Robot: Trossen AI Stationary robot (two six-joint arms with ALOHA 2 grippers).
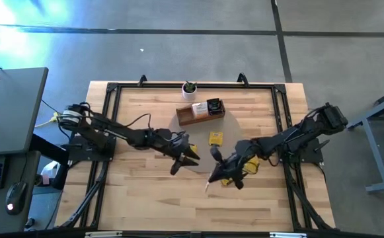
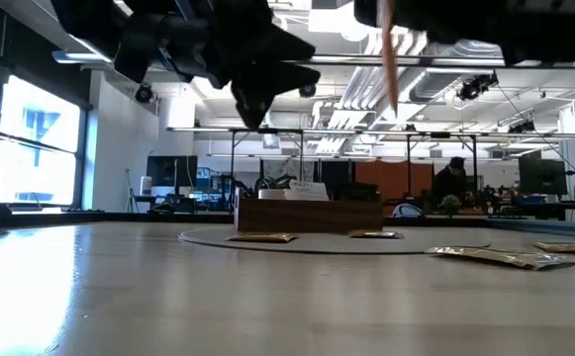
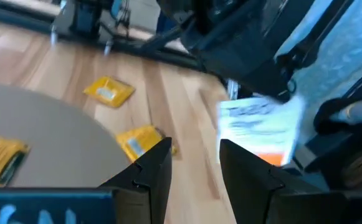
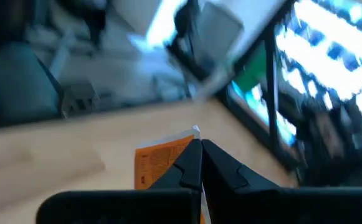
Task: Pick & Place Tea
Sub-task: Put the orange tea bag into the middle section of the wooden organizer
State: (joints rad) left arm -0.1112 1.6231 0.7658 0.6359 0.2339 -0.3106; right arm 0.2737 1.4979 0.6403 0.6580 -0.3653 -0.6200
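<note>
My right gripper (image 4: pixel 200 162) is shut on an orange tea sachet (image 4: pixel 161 160) with a pale printed face (image 3: pixel 258 127), held above the table near its middle (image 1: pixel 209 185). My left gripper (image 3: pixel 193 168) stands open just left of it (image 1: pixel 184 158), nothing between its fingers, pointing toward the held sachet. Yellow sachets lie flat on the wood (image 3: pixel 109 91) (image 3: pixel 140 140) and on the round grey mat (image 1: pixel 216 138). The brown wooden tray (image 1: pixel 200 111) stands on the mat's far part. My right gripper pinches the orange sachet between its two fingertips at an upper corner (image 4: pixel 192 138). The fingers come nearly level from the table's right side. The sachet is lifted clear and hangs on edge, seen as a thin upright strip (image 2: pixel 388 69) in the low view.
A small white pot with a plant (image 1: pixel 189 90) stands behind the tray near the far edge. More yellow sachets lie under the right arm (image 1: pixel 248 168) and at the right in the low view (image 2: pixel 505 257). A black frame (image 1: pixel 112 89) runs round the tabletop.
</note>
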